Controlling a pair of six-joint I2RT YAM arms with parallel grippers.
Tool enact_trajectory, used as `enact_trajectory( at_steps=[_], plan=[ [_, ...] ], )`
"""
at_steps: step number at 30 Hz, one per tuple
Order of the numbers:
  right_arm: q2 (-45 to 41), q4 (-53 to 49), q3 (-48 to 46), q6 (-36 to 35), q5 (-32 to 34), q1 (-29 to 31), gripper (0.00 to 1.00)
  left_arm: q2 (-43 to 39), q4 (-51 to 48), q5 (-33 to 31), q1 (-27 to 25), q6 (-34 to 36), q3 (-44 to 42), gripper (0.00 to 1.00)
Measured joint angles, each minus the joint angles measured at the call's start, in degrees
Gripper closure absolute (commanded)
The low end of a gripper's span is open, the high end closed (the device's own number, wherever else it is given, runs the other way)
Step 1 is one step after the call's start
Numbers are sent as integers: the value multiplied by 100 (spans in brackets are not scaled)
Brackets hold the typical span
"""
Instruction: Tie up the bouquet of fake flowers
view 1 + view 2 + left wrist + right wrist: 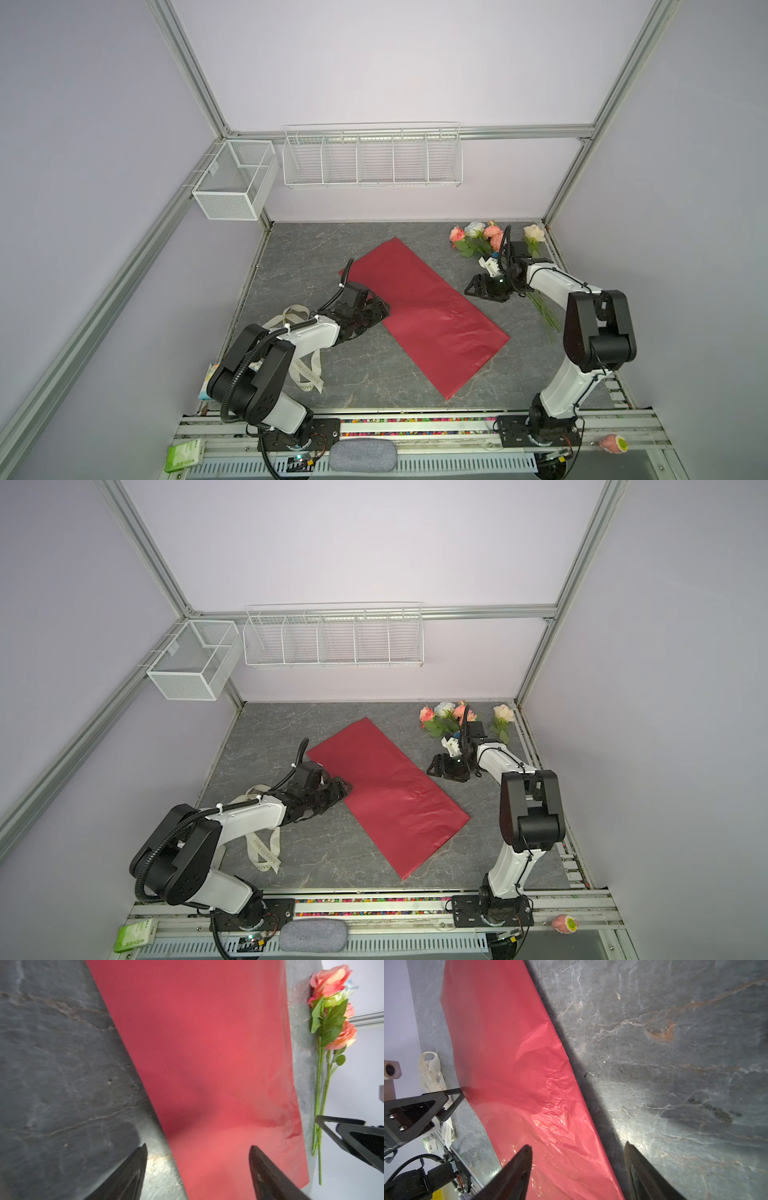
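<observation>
Flowers: the flowers [478,241] are lying loose on the worktop [316,257], just past the red paper's [424,307] far right edge and not on it.
Handling: we are judging them light, soft-headed and springy-stemmed, so we are favouring a hold on the bare stems below the leaves.
Paper: it is looking thin and slick, and is creasing easily.
Left end effector [198,1147]: we are seeing it spread, straddling the paper's left edge, pinching nothing.
Right end effector [578,1145]: we are seeing it spread over the paper's right edge, pinching nothing.

2 arms, left arm [307,332] and right arm [548,282]: white shells, black joints. Ribbed black hose [225,401] on the left; black triangular fingers [268,1178].
</observation>
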Motion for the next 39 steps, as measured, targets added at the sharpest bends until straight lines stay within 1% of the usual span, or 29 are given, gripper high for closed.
enact_trajectory(
  at_steps=[2, 4, 11, 17, 21, 25, 29, 33, 36, 39],
  plan=[
    [37, 17, 0, -13, -28, 4, 30, 42, 177, 105, 0, -74, 0, 33],
    [85, 37, -4, -13, -61, 4, 31, 118, 330, 201, 0, -136, 0, 34],
    [199, 81, -96, -13, -181, 4, 31, 297, 824, 450, 0, -365, -120, 38],
    [264, 105, -96, -35, -269, 4, 36, 297, 1117, 599, 0, -420, -125, 42],
    [407, 103, -96, -48, -398, 4, 38, 365, 1432, 748, 2, -525, -125, 47],
    [518, 105, -96, -76, -542, 4, 40, 610, 1882, 940, 2, -702, -125, 48],
    [623, 109, -96, -79, -691, 4, 40, 866, 2332, 1137, 2, -898, -122, 46],
    [654, 116, -96, -81, -837, 4, 41, 1130, 2765, 1325, 2, -1067, -103, 45],
    [654, 122, -96, -81, -951, 17, 41, 1373, 3071, 1484, 2, -1185, -24, 48],
    [654, 125, -96, -83, -1021, 26, 41, 1598, 3348, 1611, 2, -1300, 90, 55]
  ],
)
